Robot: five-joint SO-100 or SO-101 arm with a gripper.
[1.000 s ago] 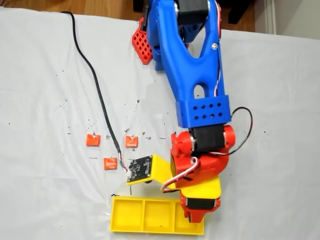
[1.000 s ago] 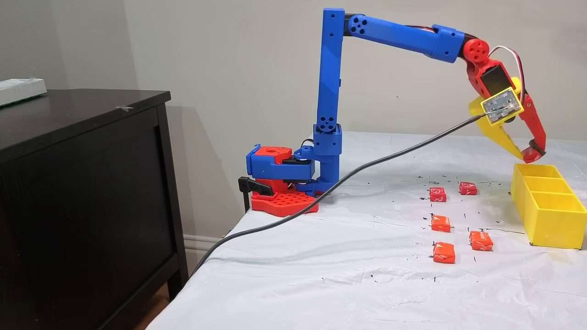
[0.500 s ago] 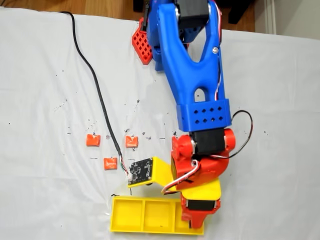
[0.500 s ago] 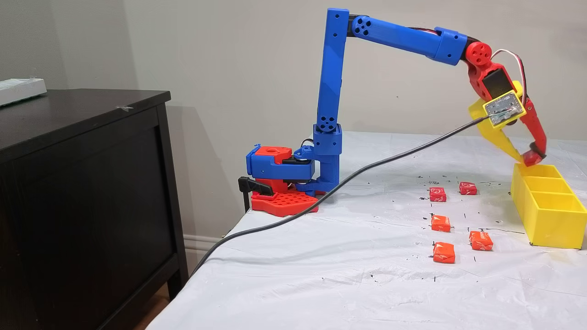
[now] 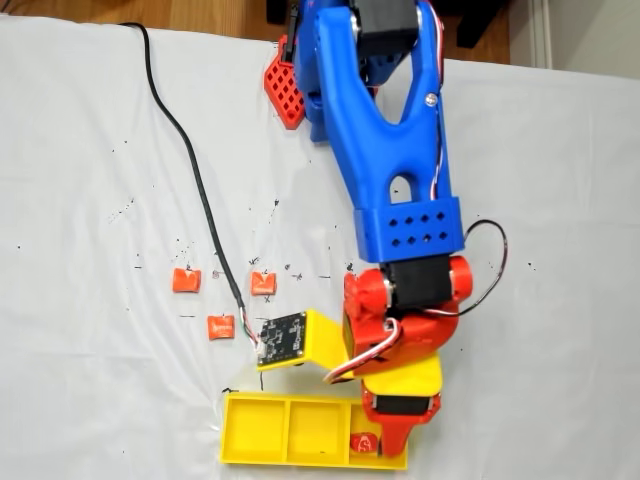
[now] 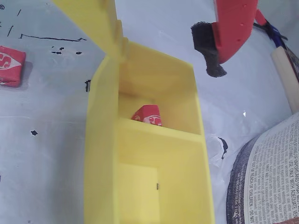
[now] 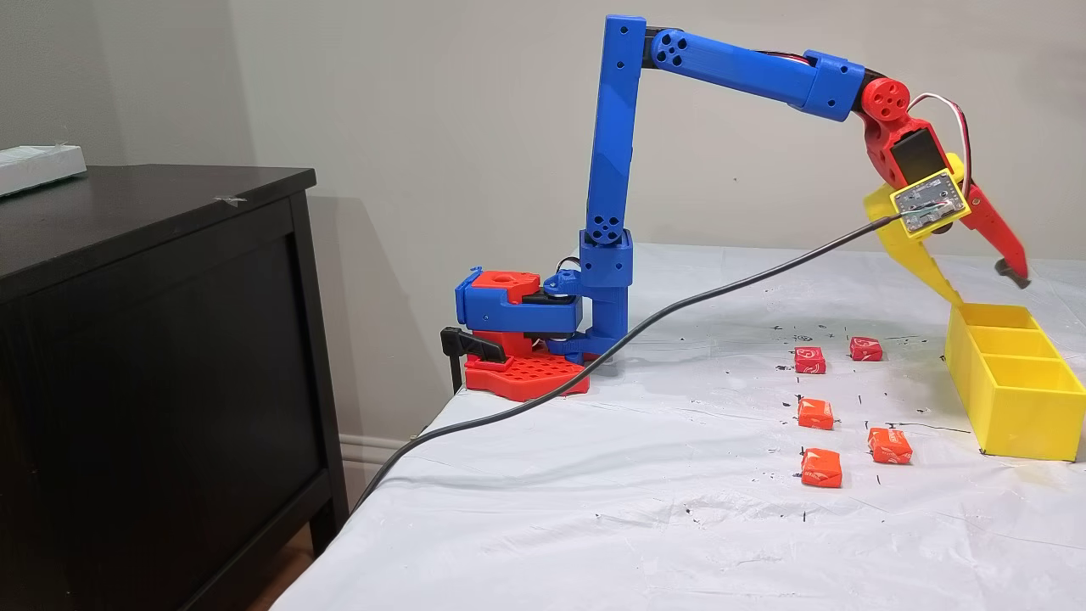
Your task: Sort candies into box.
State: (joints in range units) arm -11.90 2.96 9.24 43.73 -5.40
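The fingers [image 7: 988,288] stood spread wide above the end compartment of the yellow box [image 7: 1018,406], holding nothing. In the side-on fixed view the yellow finger [image 7: 920,259] slanted down to the box's near rim, while the red finger [image 7: 997,238] was swung outward, its dark pad well clear of the box.

Directly below the fingers, one candy [image 6: 147,115] lay inside that end compartment, tilted against a wall (the wrist view shows its white mark facing up). In the top-down fixed view the same candy [image 5: 362,441] sat just beside the red finger tip, in the right-hand compartment. The middle compartment looked bare in the wrist view; the far one is cut off there, so its contents cannot be told.

Five more candies lay on the white-covered table [image 7: 594,509], on the arm-base side of the fingers and well apart from the box: two [image 7: 810,360] [image 7: 866,349] farther back, three [image 7: 815,413] [image 7: 889,445] [image 7: 821,468] nearer the camera. A black cable [image 7: 662,318] ran from the wrist camera board across the table.
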